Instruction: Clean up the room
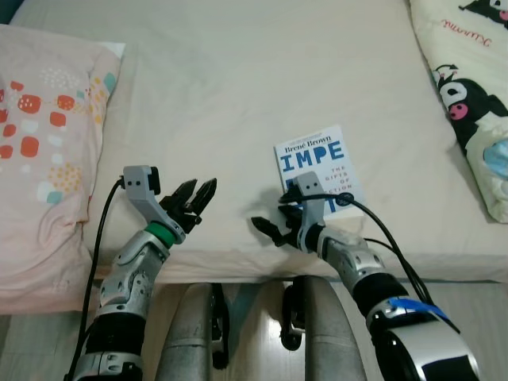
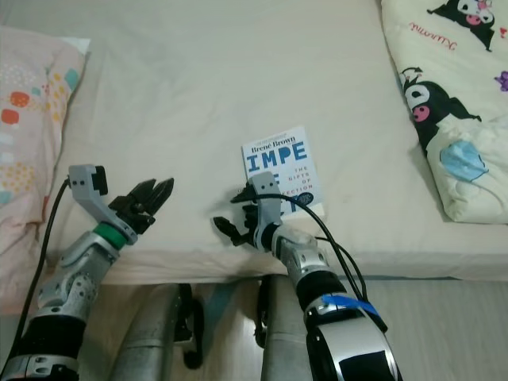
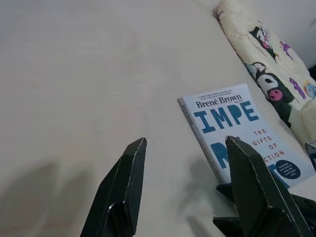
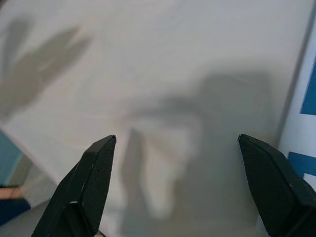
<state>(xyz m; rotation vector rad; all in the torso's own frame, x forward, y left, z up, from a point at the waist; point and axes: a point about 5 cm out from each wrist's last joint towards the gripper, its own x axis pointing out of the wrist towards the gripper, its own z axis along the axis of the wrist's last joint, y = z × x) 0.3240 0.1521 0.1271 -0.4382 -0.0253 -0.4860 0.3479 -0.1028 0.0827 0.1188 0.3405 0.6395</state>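
While both arms reach over the near edge of the bed (image 1: 238, 95), the paperback book (image 1: 317, 159) lies flat on the cream sheet near that edge, cover up, blue "IMPE" lettering and "Brené Brown" readable.

Right gripper (image 1: 278, 214): at the book's near corner, fingers spread wide, released, nothing between them. One finger (image 4: 276, 182) sits at the book's edge in the right wrist view; the other finger (image 4: 89, 182) is over bare sheet. Can't tell if either touches the book.

Left gripper (image 1: 194, 196): hovers above bare sheet, well to the left of the book, fingers parted, holding nothing. The left wrist view looks along the fingers (image 3: 123, 192) toward the book (image 3: 242, 128).

Pink patterned pillow (image 1: 40, 143) at the bed's left side, hanging over the edge. Cream blanket with black cartoon characters (image 1: 468, 87) bunched at the right side, apart from the book. A blue patch is printed on the blanket.
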